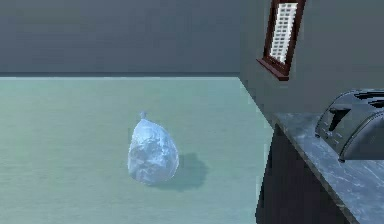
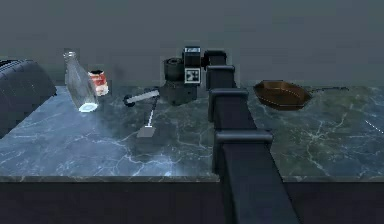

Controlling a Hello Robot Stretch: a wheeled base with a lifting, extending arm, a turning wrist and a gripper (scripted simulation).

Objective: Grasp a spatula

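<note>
Marble counter [image 2: 60, 140]: spatula [image 2: 146, 130] near gripper [image 2: 140, 98]; whether it holds anything, cannot tell.

Toaster [image 1: 355, 120] cut by forward view's 3 o'clock edge, window [image 1: 283, 38] by 12 o'clock; arm side view: arm [image 2: 235, 130] hides counter [image 2: 330, 140] strip twd 6 o'clock; gripper [image 2: 172, 82] tip unclear, can't tell if holding anything.
</note>
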